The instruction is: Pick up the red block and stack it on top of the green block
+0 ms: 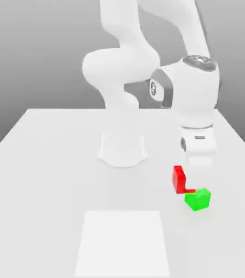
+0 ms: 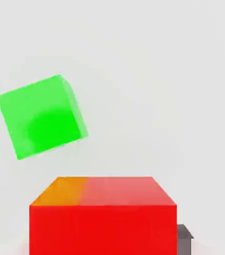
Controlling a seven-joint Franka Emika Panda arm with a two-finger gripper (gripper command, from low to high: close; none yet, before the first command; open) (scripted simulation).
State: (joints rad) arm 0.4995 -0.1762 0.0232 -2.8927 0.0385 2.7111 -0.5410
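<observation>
My gripper [image 1: 190, 180] points straight down over the table's right side in the exterior view and is shut on the red block [image 1: 178, 178]. One white finger covers part of the cube. In the hand view the red block [image 2: 103, 214] sits close up between the fingers, with a dark fingertip [image 2: 184, 240] at its side. The green block [image 1: 198, 200] rests on the table just in front of and below the red one, turned at an angle. A soft shadow lies on the green block [image 2: 40, 117] in the hand view. The two cubes look apart there.
The arm's round white base [image 1: 122, 149] stands at the middle of the white table [image 1: 49, 163]. A lighter square patch [image 1: 123, 244] lies on the table towards the front edge. The table's right edge runs well away from the blocks.
</observation>
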